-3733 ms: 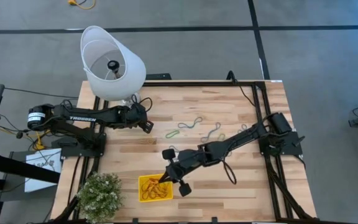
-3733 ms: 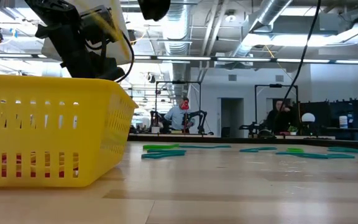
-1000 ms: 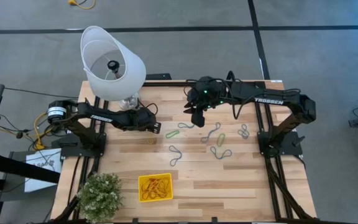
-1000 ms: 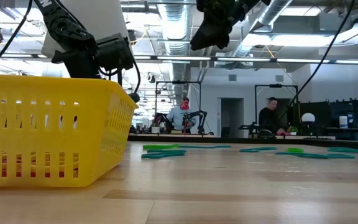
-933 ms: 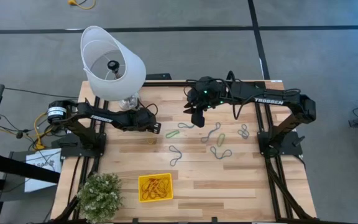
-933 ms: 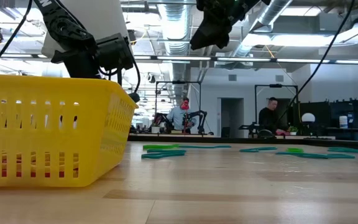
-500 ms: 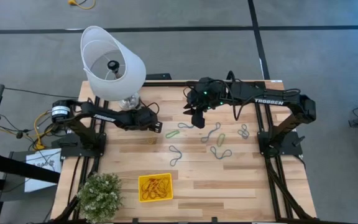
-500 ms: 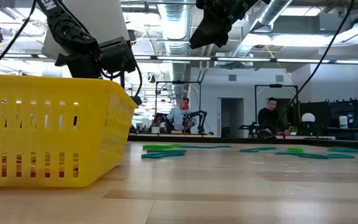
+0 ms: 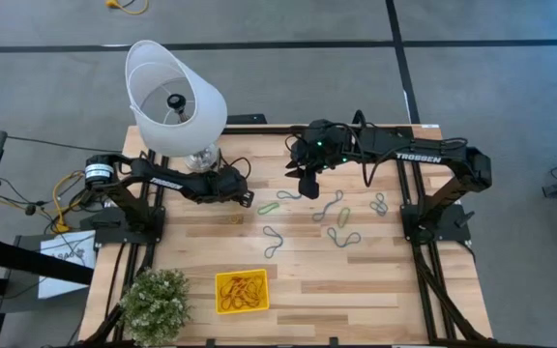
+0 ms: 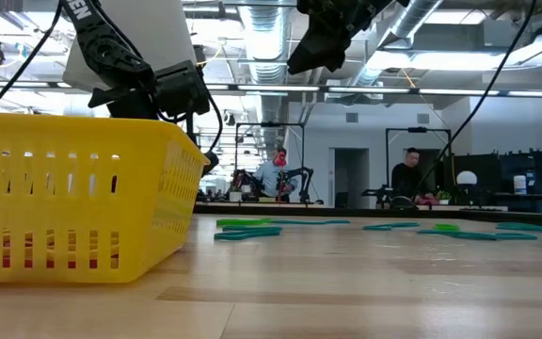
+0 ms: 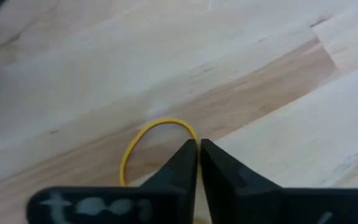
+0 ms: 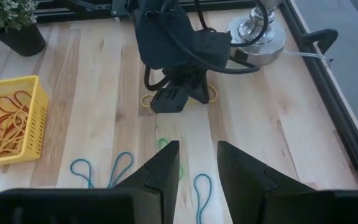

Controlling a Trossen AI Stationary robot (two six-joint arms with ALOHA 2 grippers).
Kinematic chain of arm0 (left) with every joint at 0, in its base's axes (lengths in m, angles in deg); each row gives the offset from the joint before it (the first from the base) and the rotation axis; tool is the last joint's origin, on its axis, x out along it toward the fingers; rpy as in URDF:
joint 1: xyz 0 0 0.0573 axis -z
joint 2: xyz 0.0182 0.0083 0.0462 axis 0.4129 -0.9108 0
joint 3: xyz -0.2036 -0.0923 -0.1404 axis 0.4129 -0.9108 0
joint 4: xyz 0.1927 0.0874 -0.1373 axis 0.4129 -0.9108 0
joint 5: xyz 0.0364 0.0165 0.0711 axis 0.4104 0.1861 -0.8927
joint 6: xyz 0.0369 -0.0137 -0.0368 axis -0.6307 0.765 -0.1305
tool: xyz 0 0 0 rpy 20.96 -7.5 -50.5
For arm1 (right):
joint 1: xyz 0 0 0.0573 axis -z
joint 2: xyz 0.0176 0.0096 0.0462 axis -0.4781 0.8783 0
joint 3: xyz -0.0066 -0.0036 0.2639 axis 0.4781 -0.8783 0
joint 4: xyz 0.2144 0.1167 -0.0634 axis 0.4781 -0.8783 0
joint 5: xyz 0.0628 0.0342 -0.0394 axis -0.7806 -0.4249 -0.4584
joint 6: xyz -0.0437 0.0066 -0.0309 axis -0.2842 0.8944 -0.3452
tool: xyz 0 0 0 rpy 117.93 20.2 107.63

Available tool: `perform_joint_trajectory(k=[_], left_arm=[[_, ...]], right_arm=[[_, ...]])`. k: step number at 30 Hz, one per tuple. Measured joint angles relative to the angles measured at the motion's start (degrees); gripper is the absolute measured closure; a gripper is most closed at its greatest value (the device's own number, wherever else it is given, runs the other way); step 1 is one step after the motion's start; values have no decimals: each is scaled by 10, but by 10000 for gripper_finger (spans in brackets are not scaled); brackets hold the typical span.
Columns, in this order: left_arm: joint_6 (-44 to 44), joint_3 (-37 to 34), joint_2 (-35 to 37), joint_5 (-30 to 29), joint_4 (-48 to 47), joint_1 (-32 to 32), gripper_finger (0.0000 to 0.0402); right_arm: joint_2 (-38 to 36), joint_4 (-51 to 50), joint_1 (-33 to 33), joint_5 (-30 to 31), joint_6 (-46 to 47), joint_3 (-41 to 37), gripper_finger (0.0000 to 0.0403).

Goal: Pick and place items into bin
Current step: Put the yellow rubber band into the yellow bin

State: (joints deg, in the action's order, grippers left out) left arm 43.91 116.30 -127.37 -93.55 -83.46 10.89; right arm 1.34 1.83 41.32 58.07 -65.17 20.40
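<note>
Several green and blue rubber-band items (image 9: 332, 205) lie flat on the wooden table, and one yellow band (image 11: 151, 134) lies beside the lamp base. The yellow bin (image 9: 242, 291) stands near the front edge and holds red and orange bands (image 12: 8, 127). My left gripper (image 11: 197, 146) is down at the table, its fingers shut at the yellow band. It also shows in the high view (image 9: 244, 197). My right gripper (image 12: 197, 165) hangs open above the green bands and holds nothing. It is also in the high view (image 9: 307, 187). My left gripper meets the yellow band at one end of its curved loop (image 11: 190, 132), with its two fingertips closed together there. The fingers come from above, slanting down onto the table. The tips hide the exact place of contact. The rest of the loop lies flat on the wood.
A white lampshade (image 9: 174, 97) on a metal base (image 12: 257, 34) stands at the far left. A potted plant (image 9: 155, 302) is at the near left corner beside the bin. People and other robot arms show in the room beyond the table (image 10: 412, 179).
My left gripper has moved a little toward the table's right edge, close over the table near the lamp base. My right arm has moved up and away from the bin.
</note>
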Motion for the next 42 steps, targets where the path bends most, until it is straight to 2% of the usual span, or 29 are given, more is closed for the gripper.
perform_joint_trajectory(k=[8, 13, 16, 23, 27, 35, 42], left_arm=[[-80, 3, 8, -13, 12, 14, 401], [-128, 58, 68, 7, -83, 43, 401], [-142, 101, 122, -7, -144, 64, 401], [-153, 187, 234, 17, -236, 170, 401], [-128, 212, 264, 27, -238, 260, 401], [-53, 217, 219, 19, -207, 404, 401], [-20, 217, 140, 40, -155, 449, 401]], right_arm=[[0, 0, 0, 0, 0, 0, 301], [0, -7, 0, 0, 0, 0, 301], [0, -16, 0, 0, 0, 0, 301], [0, -40, 0, 0, 0, 0, 301], [0, -52, 0, 0, 0, 0, 301], [0, -60, -2, 0, 20, -6, 301], [0, -61, -4, 0, 20, -24, 301]])
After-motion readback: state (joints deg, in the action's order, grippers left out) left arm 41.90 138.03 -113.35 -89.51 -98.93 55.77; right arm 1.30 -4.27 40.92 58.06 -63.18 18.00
